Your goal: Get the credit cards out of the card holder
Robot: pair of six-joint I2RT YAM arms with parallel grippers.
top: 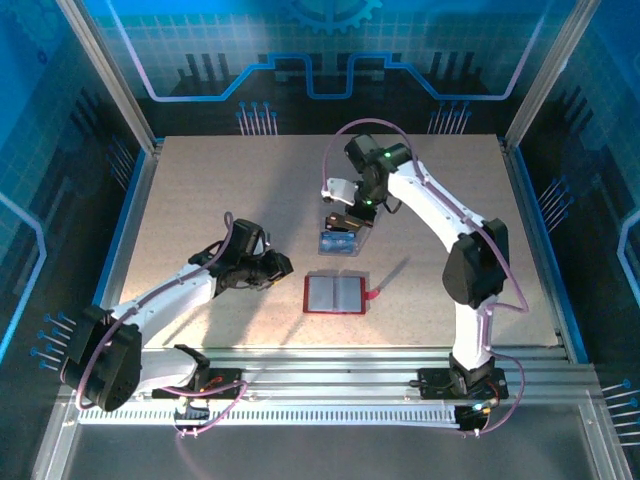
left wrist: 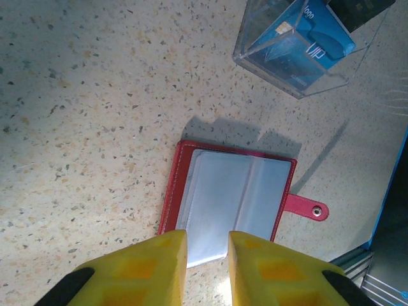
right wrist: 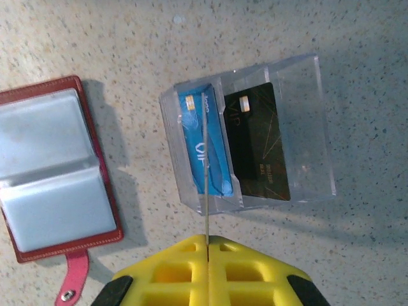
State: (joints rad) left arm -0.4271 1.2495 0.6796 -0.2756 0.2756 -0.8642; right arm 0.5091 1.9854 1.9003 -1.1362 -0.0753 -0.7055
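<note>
Right gripper [right wrist: 208, 241] clamps a thin card [right wrist: 205, 166] edge-on above the clear tray [right wrist: 312, 127]. Left gripper [left wrist: 207, 245] hovers slightly apart to the left of the card holder [left wrist: 171, 191], which lies open on the surface [left wrist: 76, 95], pockets seemingly emptied. Blue card [right wrist: 218, 162] and black card [right wrist: 258, 140] already stand in the tray; one drop apparently remains.

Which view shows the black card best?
Right wrist: the black card shows face-on and whole inside the clear tray, beside a blue card. Left wrist catches just a dark corner at the frame's top, probably it. Top external shows the tray tiny, the card too small to tell.
</note>
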